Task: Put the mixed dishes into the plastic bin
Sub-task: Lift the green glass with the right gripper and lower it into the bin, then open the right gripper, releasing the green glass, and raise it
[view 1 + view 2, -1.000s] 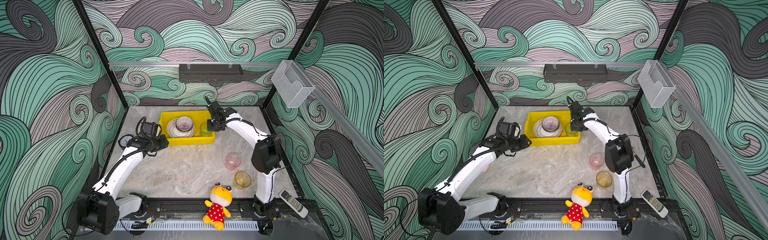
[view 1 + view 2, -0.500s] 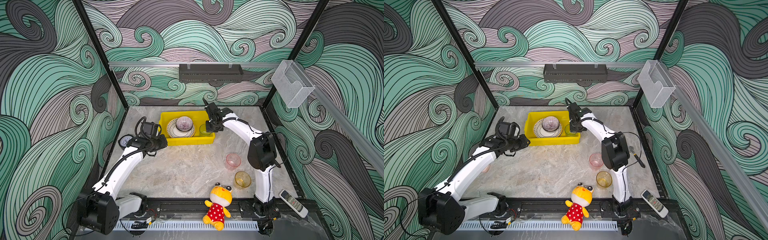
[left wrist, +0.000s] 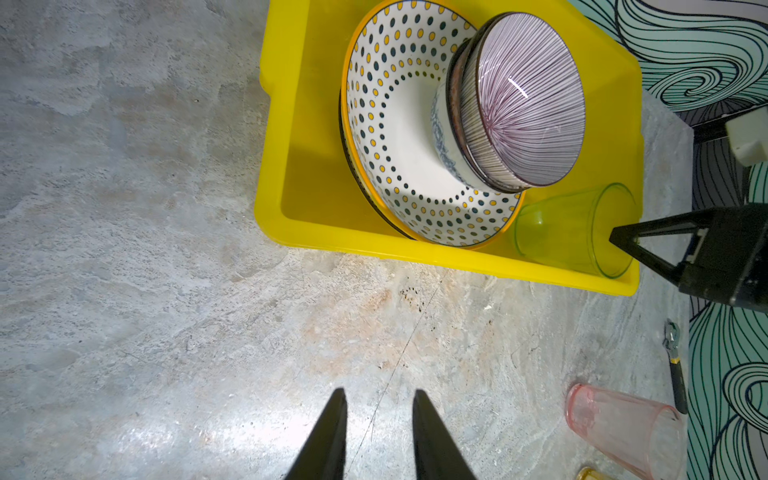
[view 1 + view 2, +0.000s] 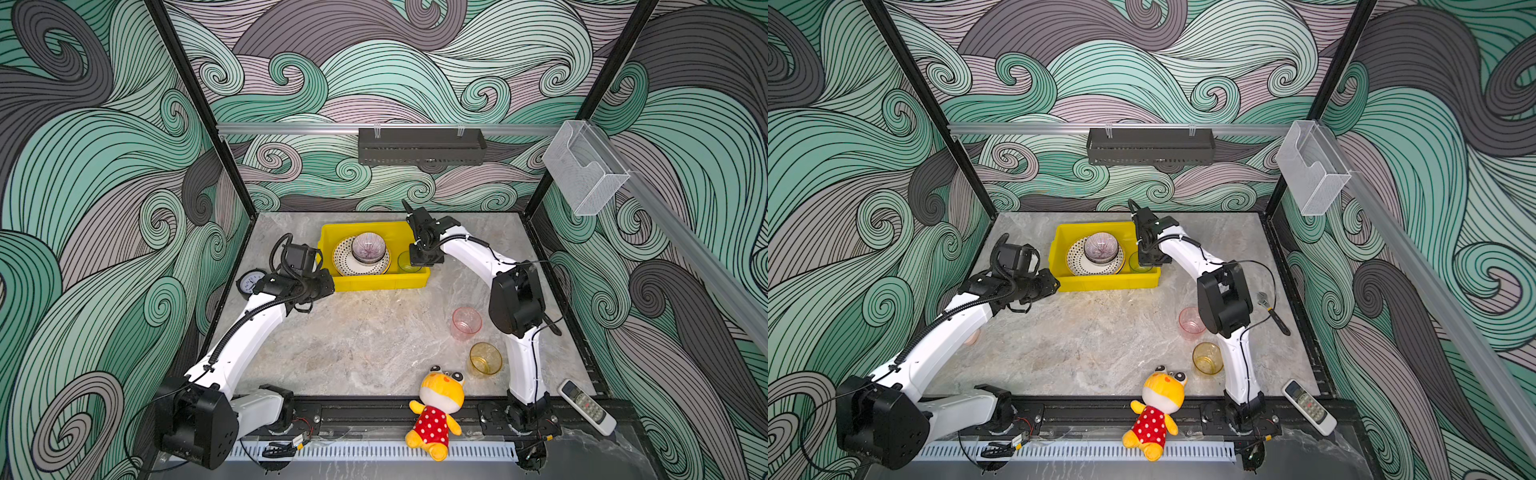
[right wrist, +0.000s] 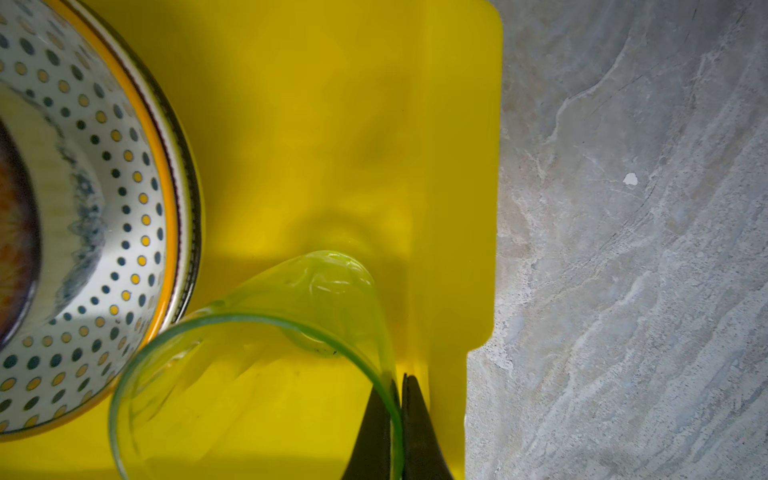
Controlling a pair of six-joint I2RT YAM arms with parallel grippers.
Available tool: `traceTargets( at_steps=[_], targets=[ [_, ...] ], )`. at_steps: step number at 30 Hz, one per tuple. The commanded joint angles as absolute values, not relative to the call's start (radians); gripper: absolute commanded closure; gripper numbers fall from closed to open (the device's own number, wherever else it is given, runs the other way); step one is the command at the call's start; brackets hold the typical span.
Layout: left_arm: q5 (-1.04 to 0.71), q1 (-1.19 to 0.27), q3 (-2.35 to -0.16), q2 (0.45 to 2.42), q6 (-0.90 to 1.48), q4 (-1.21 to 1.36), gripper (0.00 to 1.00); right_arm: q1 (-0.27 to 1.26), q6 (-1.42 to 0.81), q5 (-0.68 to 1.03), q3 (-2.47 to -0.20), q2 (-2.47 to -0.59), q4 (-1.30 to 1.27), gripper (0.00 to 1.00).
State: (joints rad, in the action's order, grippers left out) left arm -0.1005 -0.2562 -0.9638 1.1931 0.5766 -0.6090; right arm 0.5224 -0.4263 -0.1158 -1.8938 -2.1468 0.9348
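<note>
The yellow plastic bin (image 4: 374,283) stands at the back of the table. A dotted plate (image 4: 341,258) lies in it, with a lilac striped bowl (image 4: 368,246) stacked on another bowl on top. My right gripper (image 5: 398,380) is shut on the rim of a translucent green cup (image 5: 316,291). That cup is inside the bin's front right corner, beside the plate (image 3: 415,208). A pink cup (image 4: 466,323) and an amber cup (image 4: 484,359) stand on the table at the right. My left gripper (image 3: 379,392) hangs open over bare table in front of the bin, holding nothing.
A yellow plush toy (image 4: 438,407) sits at the front edge, and a remote (image 4: 586,407) lies at the front right. A black clock (image 4: 250,282) lies left of the bin and a wrench (image 4: 1273,311) by the right wall. A dark tray (image 4: 419,145) and a clear box (image 4: 582,166) hang on the walls.
My right arm's elbow has swung slightly inward, with the green cup still gripped at the bin's right end. The left arm has not moved.
</note>
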Motion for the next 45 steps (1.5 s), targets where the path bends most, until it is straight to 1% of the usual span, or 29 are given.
traceTargets(
  at_steps=[1, 8, 10, 15, 18, 24, 28, 36, 45],
  targets=[
    [-0.081, -0.248, -0.962, 1.187, 0.575, -0.624, 0.69, 0.525, -0.428, -0.111, -1.922, -2.154, 0.966, 1.00],
    [-0.081, -0.248, -0.962, 1.185, 0.571, -0.627, 0.69, 0.526, -0.428, -0.104, -1.930, -2.158, 0.973, 1.00],
    [-0.081, -0.249, -0.963, 1.183, 0.571, -0.629, 0.69, 0.526, -0.428, -0.105, -1.930, -2.157, 0.973, 0.96],
    [-0.080, -0.248, -0.965, 1.174, 0.571, -0.634, 0.69, 0.525, -0.427, -0.100, -1.935, -2.153, 0.982, 0.96],
    [-0.077, -0.248, -0.963, 1.165, 0.570, -0.635, 0.69, 0.525, -0.425, -0.100, -1.937, -2.142, 0.984, 0.92],
    [-0.077, -0.248, -0.963, 1.153, 0.573, -0.642, 0.69, 0.526, -0.421, -0.097, -1.941, -2.134, 0.989, 0.89],
    [-0.076, -0.248, -0.959, 1.140, 0.574, -0.650, 0.69, 0.528, -0.420, -0.096, -1.939, -2.135, 0.998, 0.85],
    [-0.060, -0.248, -0.947, 1.104, 0.575, -0.650, 0.69, 0.531, -0.419, -0.088, -1.939, -2.127, 1.007, 0.83],
    [-0.058, -0.248, -0.928, 1.073, 0.577, -0.625, 0.69, 0.534, -0.414, -0.100, -1.925, -2.041, 1.012, 0.76]
  ],
)
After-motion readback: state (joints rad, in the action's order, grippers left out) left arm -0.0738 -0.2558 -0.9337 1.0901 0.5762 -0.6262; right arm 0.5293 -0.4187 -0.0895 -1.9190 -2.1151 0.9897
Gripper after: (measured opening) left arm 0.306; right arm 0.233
